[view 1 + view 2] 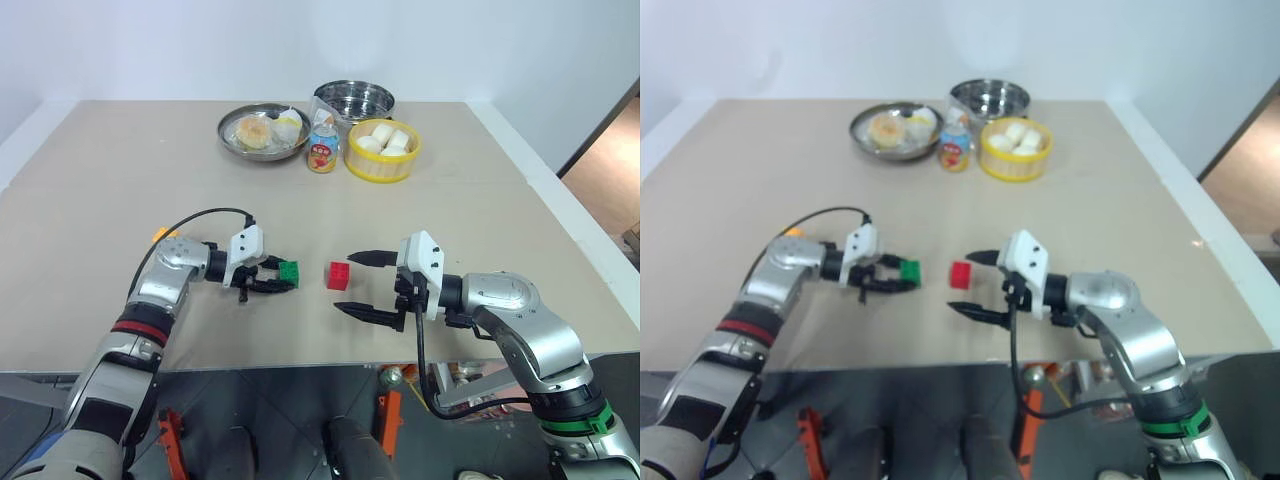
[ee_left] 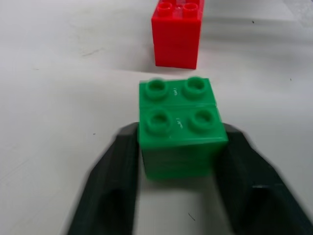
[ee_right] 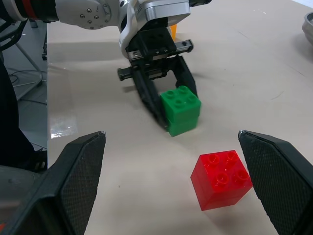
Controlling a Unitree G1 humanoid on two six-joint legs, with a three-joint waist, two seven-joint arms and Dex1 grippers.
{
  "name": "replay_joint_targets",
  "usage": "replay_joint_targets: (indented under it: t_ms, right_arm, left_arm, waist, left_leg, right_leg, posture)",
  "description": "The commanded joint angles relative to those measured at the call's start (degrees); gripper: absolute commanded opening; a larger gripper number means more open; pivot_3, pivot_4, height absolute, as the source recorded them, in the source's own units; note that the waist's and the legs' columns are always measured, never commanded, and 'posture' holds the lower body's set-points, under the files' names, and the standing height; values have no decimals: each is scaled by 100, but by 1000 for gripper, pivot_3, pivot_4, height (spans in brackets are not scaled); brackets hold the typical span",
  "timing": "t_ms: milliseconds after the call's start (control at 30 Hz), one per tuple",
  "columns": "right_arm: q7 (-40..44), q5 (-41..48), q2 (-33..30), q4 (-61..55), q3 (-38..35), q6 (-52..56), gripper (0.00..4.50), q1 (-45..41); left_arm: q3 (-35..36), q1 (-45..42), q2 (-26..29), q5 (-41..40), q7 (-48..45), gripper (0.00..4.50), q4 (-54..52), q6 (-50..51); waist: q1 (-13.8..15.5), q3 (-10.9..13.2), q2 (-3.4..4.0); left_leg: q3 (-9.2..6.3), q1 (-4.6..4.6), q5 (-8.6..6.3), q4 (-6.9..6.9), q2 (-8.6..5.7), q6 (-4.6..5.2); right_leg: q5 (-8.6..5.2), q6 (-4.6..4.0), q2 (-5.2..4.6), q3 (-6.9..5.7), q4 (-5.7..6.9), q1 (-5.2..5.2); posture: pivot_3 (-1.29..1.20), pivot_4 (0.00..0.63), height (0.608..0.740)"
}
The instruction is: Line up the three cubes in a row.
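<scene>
Landmark: the red cube (image 1: 338, 275) is sitting on the table (image 1: 120, 170), studs up, roughly midway between the two grippers.
Green cube: the green cube (image 1: 289, 271) is resting on the table just left of the red cube, studs up, with a clear strip of table between them.
Long axis: each cube is looking about as wide as tall, so neither is showing a long axis; in the left wrist view the green cube's face is lining up squarely with the red cube behind it, while the right wrist view is showing the red cube turned slightly off that line.
Orange cube: the orange cube (image 1: 164, 234) is peeking out behind the left arm, well to the left of the red cube and a little farther back.
Left gripper: the left gripper (image 1: 278, 279) is pointing toward the red cube with its fingers (image 2: 115, 188) flanking the green cube; a thin gap is showing on at least one side, so I cannot tell whether it is gripping.
Right gripper: the right gripper (image 1: 365, 285) is standing wide, holding nothing, just right of the red cube, its tips aiming at it.
Open room: bare table is lying in front of, behind and to both sides of the red cube.
Edges: the near table edge is running close in front of the red cube; the bowls (image 1: 264, 131), bottle (image 1: 322, 146) and yellow basket (image 1: 382, 150) are sitting far behind it.
</scene>
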Motion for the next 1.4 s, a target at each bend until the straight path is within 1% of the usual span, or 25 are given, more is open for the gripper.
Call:
replay_joint_targets:
  t_ms: [33,67,100,133,233,300,367,433,533,600,667,733,800,1000,1100,1333,1400]
  right_arm:
    - [-22,98,9,-199,-165,-47,4500,-89]
    - [-21,96,15,-186,-158,-51,4500,-103]
    - [-18,95,17,-177,-155,-54,4500,-111]
    - [-14,90,20,-165,-151,-62,4500,-123]
    - [-16,101,35,-136,-162,-56,4500,-175]
    - [-56,205,108,-126,-219,19,4500,-248]
    - [-112,417,226,-126,-301,182,4500,-339]
    - [-110,552,310,-88,-335,252,4500,-422]
    - [-14,560,417,44,-263,155,4500,-527]
    - [70,458,496,194,-144,19,4500,-617]
    - [152,363,521,300,-61,-91,4500,-666]
    - [230,288,544,412,31,-191,4500,-726]
    - [288,242,566,491,79,-256,4500,-774]
    - [393,137,538,575,108,-337,4500,-816]
    - [402,88,492,566,89,-350,4500,-788]
    - [347,75,439,434,51,-308,4500,-665]
    - [323,66,420,400,50,-304,4500,-639]
  left_arm:
    - [88,-143,102,-42,-59,3624,-134,-7]
    - [118,-130,131,-67,-48,4031,-213,21]
    - [140,-113,160,-86,-41,4317,-287,42]
    - [184,-77,209,-132,-20,4468,-426,126]
    - [355,118,452,-327,56,4468,-1055,585]
    - [569,392,714,-591,152,4468,-1764,1224]
    - [822,673,924,-826,370,4468,-2399,1801]
    - [1170,969,1067,-1065,789,4468,-3024,2409]
    - [1911,1355,992,-1421,1813,4468,-3775,3181]
    - [2393,1631,769,-1531,2628,4468,-4147,3425]
    - [2672,1881,609,-1514,3231,4468,-4372,3536]
    - [2914,2070,423,-1258,4014,4468,-4329,3502]
    - [3019,2159,327,-1072,4532,4468,-4204,3383]
    - [3082,2280,237,-826,5250,4468,-3800,3034]
    - [3070,2288,282,-791,5354,4468,-3554,2940]
    - [2859,2162,368,-817,5045,4468,-2816,2810]
    - [2783,2119,359,-859,4878,3974,-2689,2754]
  waist:
    - [0,0,0]
    - [0,0,0]
    - [0,0,0]
    - [0,0,0]
    - [-7,0,0]
    - [-27,0,1]
    - [-45,0,1]
    - [-30,0,1]
    - [-16,1,1]
    - [-14,0,1]
    - [-12,0,1]
    - [-9,0,1]
    - [-7,0,0]
    - [-6,-1,-1]
    - [-3,-1,-1]
    - [-1,-1,-1]
    - [-1,-1,-1]
  left_leg:
    - [0,0,0,0,0,0]
    - [0,0,0,0,0,0]
    - [0,0,0,0,0,0]
    - [0,0,0,0,0,0]
    - [0,-1,0,0,0,0]
    - [0,0,0,-3,1,0]
    - [0,1,0,-7,3,0]
    - [-6,2,0,-10,5,0]
    - [-14,0,0,-8,5,0]
    - [-15,1,0,-5,5,0]
    - [-17,2,0,0,4,0]
    - [-18,8,0,1,4,0]
    - [-18,9,1,4,3,-1]
    - [-19,10,1,5,3,-2]
    - [-19,9,1,4,3,-2]
    - [-19,9,1,2,3,-2]
    - [-19,8,1,2,3,-2]
  right_leg:
    - [0,0,0,0,0,0]
    - [0,0,0,0,0,0]
    - [0,0,0,0,0,0]
    - [0,0,0,0,0,0]
    - [0,1,0,0,0,-1]
    - [0,1,0,1,0,-2]
    - [1,3,0,1,2,-4]
    - [2,4,2,-4,5,-3]
    - [1,3,2,-13,5,-2]
    - [1,2,1,-13,4,1]
    - [2,3,1,-15,4,5]
    - [2,2,0,-16,4,11]
    - [3,-1,0,-16,4,13]
    - [5,-3,1,-17,4,14]
    - [6,0,1,-18,4,12]
    - [7,0,1,-18,4,11]
    - [6,-1,1,-18,3,11]
  posture:
    - [0,150,740]
    - [0,150,740]
    - [0,150,740]
    - [0,150,740]
    - [0,150,740]
    - [0,150,740]
    - [0,150,740]
    - [0,150,740]
    - [0,150,740]
    - [0,150,740]
    - [0,150,740]
    - [0,150,740]
    - [0,150,740]
    - [0,150,740]
    - [0,150,740]
    - [0,150,740]
    - [0,150,740]
